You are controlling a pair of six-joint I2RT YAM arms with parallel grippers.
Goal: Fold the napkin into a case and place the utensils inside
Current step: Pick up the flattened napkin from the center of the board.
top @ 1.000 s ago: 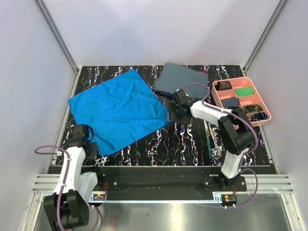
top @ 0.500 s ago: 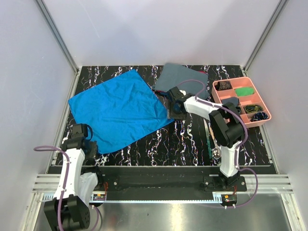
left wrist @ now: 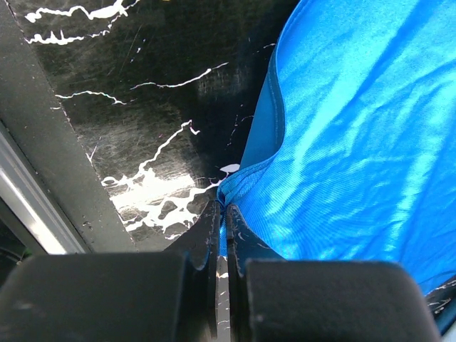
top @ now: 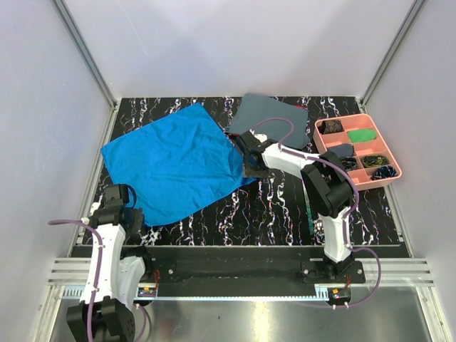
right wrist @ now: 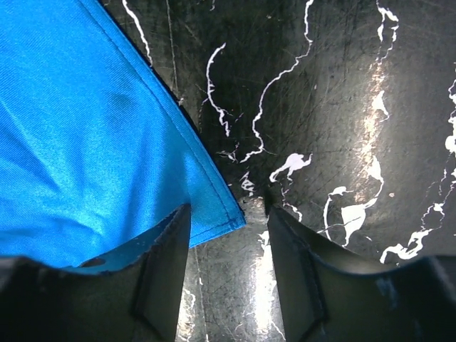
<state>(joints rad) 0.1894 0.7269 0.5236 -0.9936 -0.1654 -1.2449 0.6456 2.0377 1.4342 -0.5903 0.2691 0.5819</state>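
My right pincer (right wrist: 228, 221), half spread, straddles the napkin (top: 178, 160) corner nearest the grey cloth (top: 274, 114), its tip between my fingers (right wrist: 160, 278), while my left pincer (left wrist: 222, 214) pinches the next corner along the near hem

Napkin (top: 174, 165): thin woven cloth, bright blue, faint satin sheen, stitched hem.
Table top (top: 249, 210): hard black slab with white veining, glossy, finely scratched.
Grey cloth (top: 274, 115), upper centre: matt, dull.
Tray (top: 377, 182), right: pink plastic, matt.
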